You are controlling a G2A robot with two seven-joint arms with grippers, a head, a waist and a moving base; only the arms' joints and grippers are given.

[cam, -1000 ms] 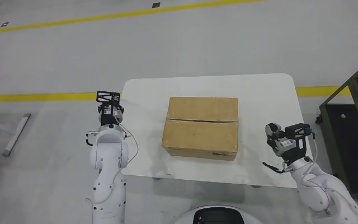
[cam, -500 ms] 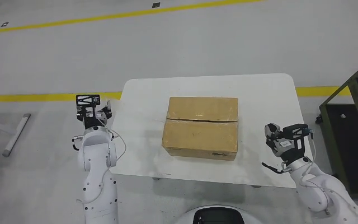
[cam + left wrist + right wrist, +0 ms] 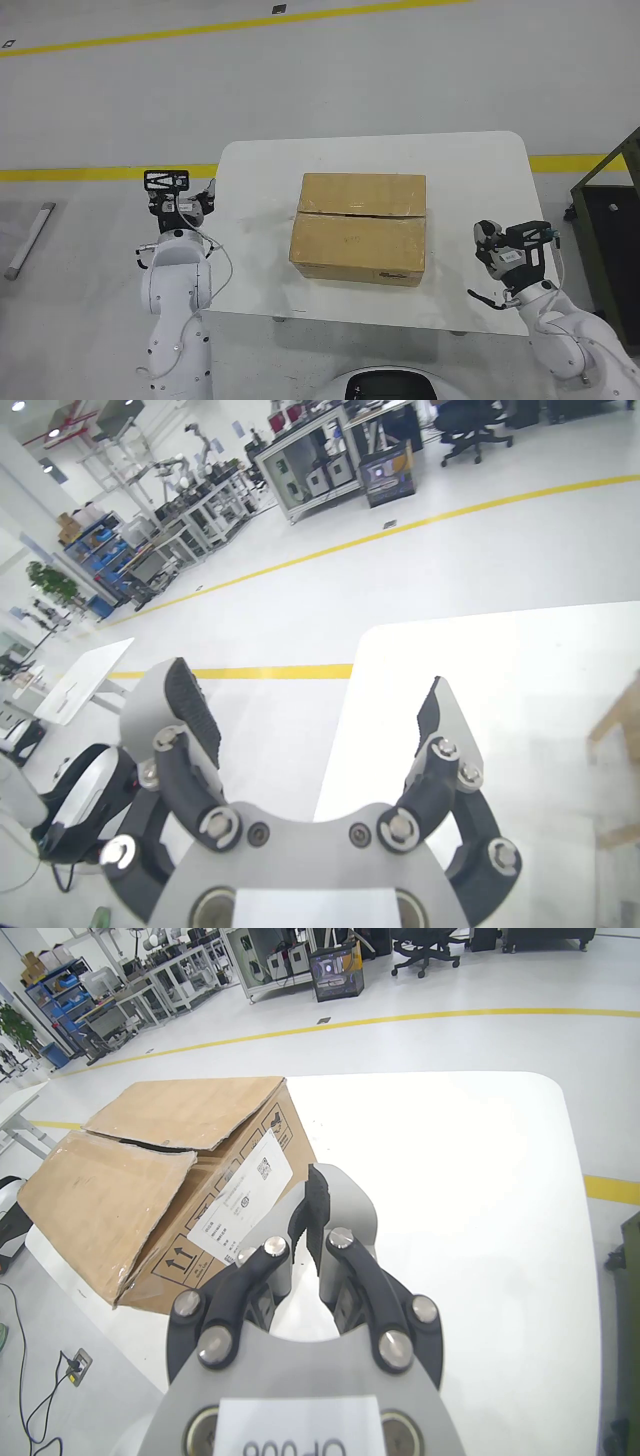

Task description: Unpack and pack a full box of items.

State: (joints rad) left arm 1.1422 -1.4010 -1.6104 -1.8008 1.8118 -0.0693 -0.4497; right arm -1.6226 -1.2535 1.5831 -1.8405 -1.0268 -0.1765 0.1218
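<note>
One cardboard box [image 3: 360, 228] sits about midway on the white surface [image 3: 480, 170], its two top flaps folded shut and meeting along a ragged seam across the lid. In the right wrist view the farther flap stands slightly proud of the nearer one, and one white label [image 3: 245, 1200] is stuck on the side of the box that faces that camera. Printed arrows and handling symbols mark the same side.

The left gripper [image 3: 305, 695] hangs at the left edge of the surface, well apart from the box. Its jaws are spread wide with nothing between them, one finger over the floor and the other over the surface.

The right gripper [image 3: 312, 1193] is over the near right corner of the surface, also apart from the box, pointing towards the labelled side. Its jaws are pressed together and hold nothing.

Two yellow lines [image 3: 100, 172] cross the pale floor around the surface. One dark green rack [image 3: 612, 225] stands to the right, and one grey tube [image 3: 28, 240] lies on the floor at the left.
</note>
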